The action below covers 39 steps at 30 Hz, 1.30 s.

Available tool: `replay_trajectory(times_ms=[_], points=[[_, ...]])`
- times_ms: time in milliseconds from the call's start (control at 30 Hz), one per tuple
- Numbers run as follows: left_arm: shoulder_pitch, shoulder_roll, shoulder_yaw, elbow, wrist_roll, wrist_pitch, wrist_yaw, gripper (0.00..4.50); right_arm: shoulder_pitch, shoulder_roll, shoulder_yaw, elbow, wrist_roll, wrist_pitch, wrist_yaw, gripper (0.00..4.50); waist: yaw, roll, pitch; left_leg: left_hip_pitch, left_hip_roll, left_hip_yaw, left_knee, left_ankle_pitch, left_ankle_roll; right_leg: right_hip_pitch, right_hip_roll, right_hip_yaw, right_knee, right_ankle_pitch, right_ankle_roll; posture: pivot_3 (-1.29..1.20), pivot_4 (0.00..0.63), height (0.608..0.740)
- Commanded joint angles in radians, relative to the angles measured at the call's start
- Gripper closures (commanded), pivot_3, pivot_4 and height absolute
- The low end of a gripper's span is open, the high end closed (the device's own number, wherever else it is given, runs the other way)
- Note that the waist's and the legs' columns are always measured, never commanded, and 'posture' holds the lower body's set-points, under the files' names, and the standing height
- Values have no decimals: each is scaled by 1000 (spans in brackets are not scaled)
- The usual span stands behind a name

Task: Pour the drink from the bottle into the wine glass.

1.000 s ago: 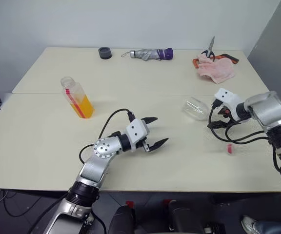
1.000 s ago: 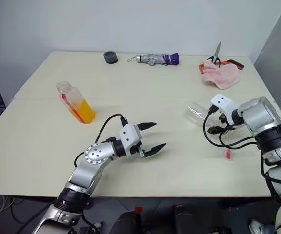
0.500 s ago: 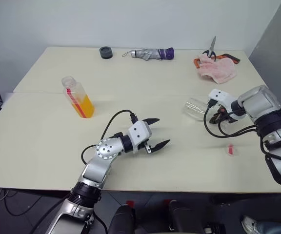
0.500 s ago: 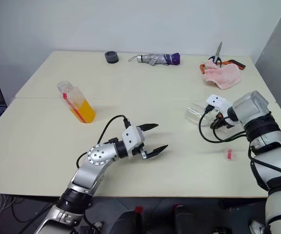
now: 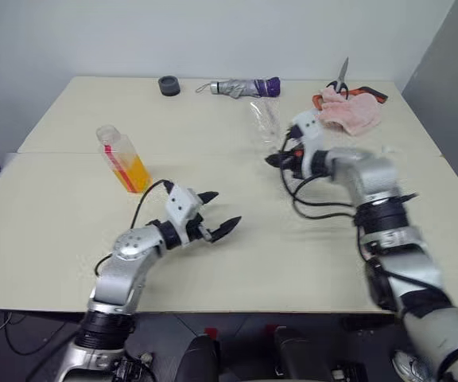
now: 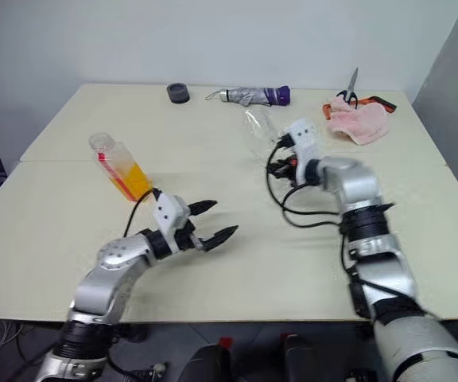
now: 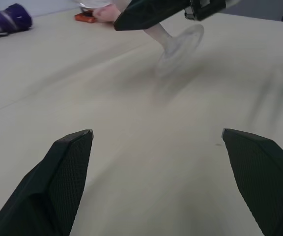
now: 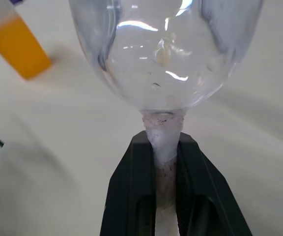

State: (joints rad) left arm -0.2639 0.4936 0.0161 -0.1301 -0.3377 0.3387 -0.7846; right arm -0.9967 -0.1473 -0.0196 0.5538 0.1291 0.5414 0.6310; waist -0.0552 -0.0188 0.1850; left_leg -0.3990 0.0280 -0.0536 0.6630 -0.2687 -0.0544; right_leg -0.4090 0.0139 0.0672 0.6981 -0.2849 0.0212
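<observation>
Right now your right hand (image 8: 164, 162) is clamped on the thin stem of the clear, colourless stemmed wine glass (image 6: 258, 127), carrying it tilted above the pale cream desk (image 5: 62, 231), bowl leaning toward 11 o'clock from the hand. A stem grip leaves the bowl's mouth free for pouring, but the glass is not yet upright on its foot, so you would need to stand it before any liquid goes in.

Your left hand (image 5: 213, 213) is spread wide and holds nothing, hovering low over the desk near its centre. The small clear squarish plastic bottle (image 5: 122, 157), with a red-and-white label strip, stands at about 10 o'clock from it, a little apart. Its lower part holds the translucent orange drink (image 5: 136, 172). The wide spread suits the bottle's squarish body.

Along the far edge lie a dark round cap (image 5: 168, 85), a folded grey-and-purple umbrella (image 5: 243, 87), and scissors (image 5: 342, 79) on a pink cloth (image 5: 350, 112), well clear of the work.
</observation>
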Motion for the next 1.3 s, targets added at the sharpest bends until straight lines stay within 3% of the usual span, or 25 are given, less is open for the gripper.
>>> replay_trajectory(times_ms=[33, 167, 433, 1033, 1300], points=[[-15, 71, 96, -49, -79, 52, -38, 0, -17, 91, -57, 63, 5, -314, -161, 4328, -1, 0, 0, 0, 0, 0, 0, 0, 0, 0, 0, 0, 0, 0, 0, 0, 150, 740], [-17, 135, 143, -66, -131, 109, -63, 0, 0, 150, -59, 172, 11, -486, -196, 4328, 3, 0, 0, -1, 0, 0, -1, 0, 0, 0, -1, -1, -1, 0, 0, 0, 150, 740], [-55, 203, 159, -37, -142, 131, -83, 0, 89, 193, -61, 215, 50, -570, -164, 4328, -1, 0, 0, 0, 0, 0, -1, 0, 0, 0, -1, 0, -1, 0, 0, 0, 150, 740], [-4, 287, 120, -80, -167, 226, -211, 0, 485, 178, 100, -163, 8, -447, -135, 4328, -2, 0, 0, 1, 1, 0, -1, 0, 0, 0, 0, 0, -1, 0, 0, 0, 150, 740], [-2, 293, 112, -60, -156, 216, -227, 0, 552, 139, 152, -211, -24, -437, -142, 4328, -2, -1, -1, 4, 0, 1, -1, 0, 0, 3, 1, 1, -1, 0, 0, 0, 150, 740]])
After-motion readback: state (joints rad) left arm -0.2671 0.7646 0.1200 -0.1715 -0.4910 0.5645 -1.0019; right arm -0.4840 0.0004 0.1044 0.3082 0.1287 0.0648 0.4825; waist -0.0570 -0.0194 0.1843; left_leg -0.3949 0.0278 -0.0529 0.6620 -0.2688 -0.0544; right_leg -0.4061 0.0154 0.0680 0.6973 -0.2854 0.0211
